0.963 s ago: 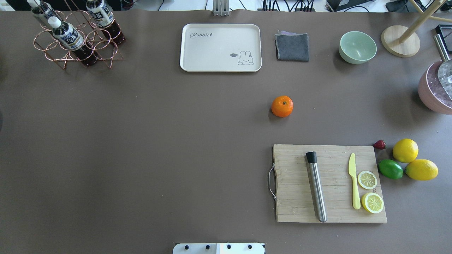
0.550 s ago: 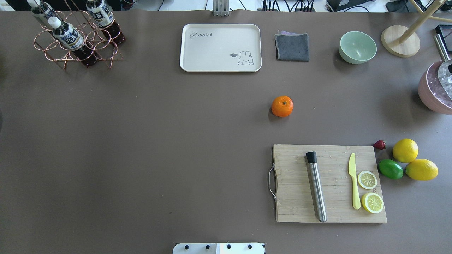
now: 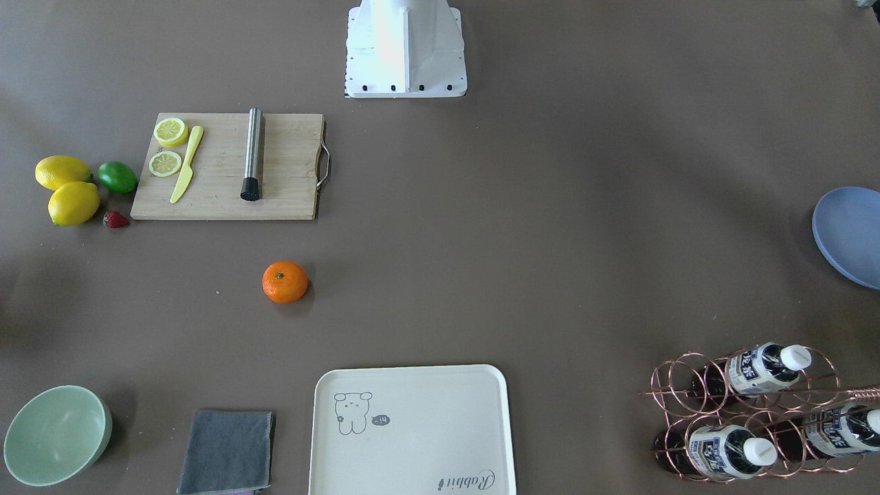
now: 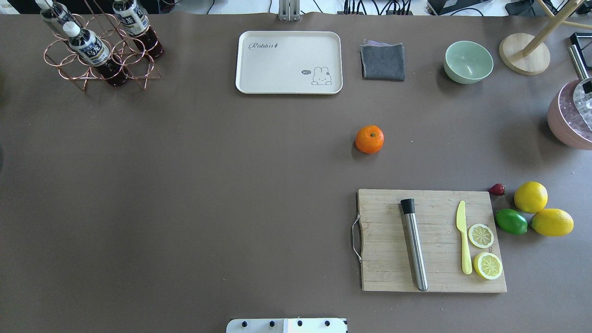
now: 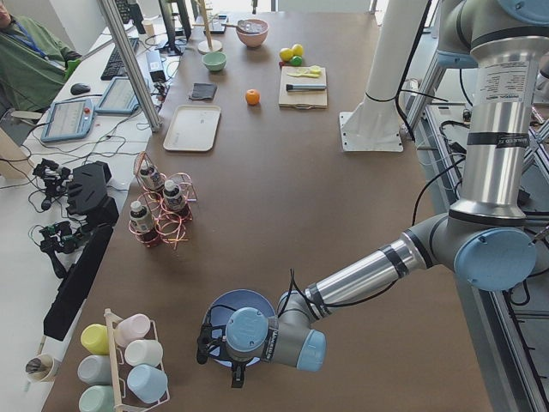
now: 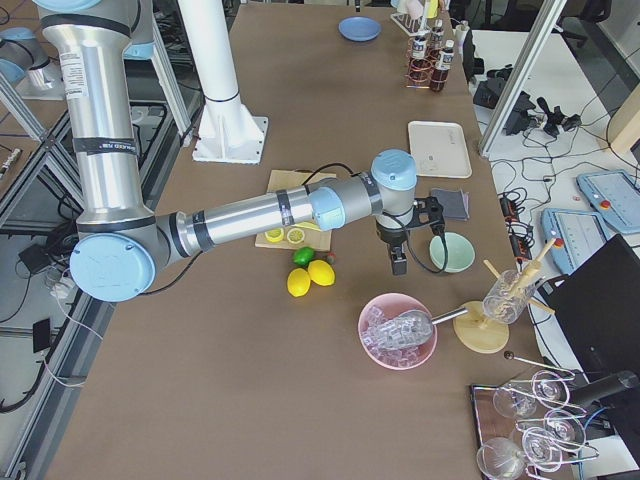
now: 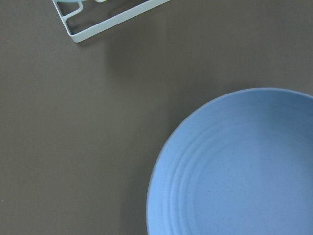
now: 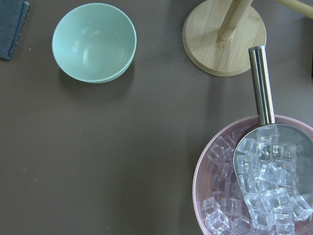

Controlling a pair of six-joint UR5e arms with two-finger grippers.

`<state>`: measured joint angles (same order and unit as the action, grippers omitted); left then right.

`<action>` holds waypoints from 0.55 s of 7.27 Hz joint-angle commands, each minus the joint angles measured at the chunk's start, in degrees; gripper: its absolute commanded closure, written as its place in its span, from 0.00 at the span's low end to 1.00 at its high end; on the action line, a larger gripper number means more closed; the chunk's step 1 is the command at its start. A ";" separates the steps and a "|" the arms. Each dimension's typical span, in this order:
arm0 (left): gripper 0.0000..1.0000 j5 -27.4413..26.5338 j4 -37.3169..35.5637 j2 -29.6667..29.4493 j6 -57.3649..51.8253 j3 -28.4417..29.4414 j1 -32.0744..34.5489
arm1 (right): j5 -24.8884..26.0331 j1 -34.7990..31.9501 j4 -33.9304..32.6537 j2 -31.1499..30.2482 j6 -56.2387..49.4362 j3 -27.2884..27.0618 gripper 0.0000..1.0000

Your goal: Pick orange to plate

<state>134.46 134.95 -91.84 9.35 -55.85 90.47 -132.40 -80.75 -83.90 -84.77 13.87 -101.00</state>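
Observation:
The orange (image 4: 369, 139) sits alone on the brown table beyond the cutting board, and shows too as the orange (image 3: 284, 282) and the orange (image 5: 252, 97). The blue plate (image 3: 849, 234) lies at the far end on my left side, partly cut off by the front view's edge. The left wrist view looks straight down on the plate (image 7: 234, 166). My left gripper (image 5: 206, 340) hangs just over the plate (image 5: 257, 302); it is open. My right gripper (image 6: 398, 262) hovers between the mint bowl and the ice bowl, far from the orange, open.
A wooden cutting board (image 4: 430, 240) holds a muddler, a yellow knife and lemon slices. Two lemons (image 4: 531, 197), a lime and a strawberry lie beside it. A cream tray (image 4: 289, 62), grey cloth, mint bowl (image 4: 468, 62), pink ice bowl (image 8: 254, 186) and bottle rack (image 4: 99, 46) line the far side.

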 commanded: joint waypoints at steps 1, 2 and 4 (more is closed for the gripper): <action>0.02 0.19 -0.13 -0.01 0.23 1.36 -0.04 | -0.22 0.15 -0.04 0.21 -0.07 0.01 0.00; 0.02 0.37 -0.21 -0.01 0.32 2.14 -0.12 | -0.22 0.15 0.05 0.22 -0.07 -0.16 0.00; 0.02 2.55 -0.39 0.17 0.41 4.33 -1.00 | -0.14 0.15 0.14 0.39 -0.16 -0.34 0.00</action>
<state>135.55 134.63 -91.74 9.67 -53.11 89.96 -132.57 -80.60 -83.84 -84.44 13.75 -101.18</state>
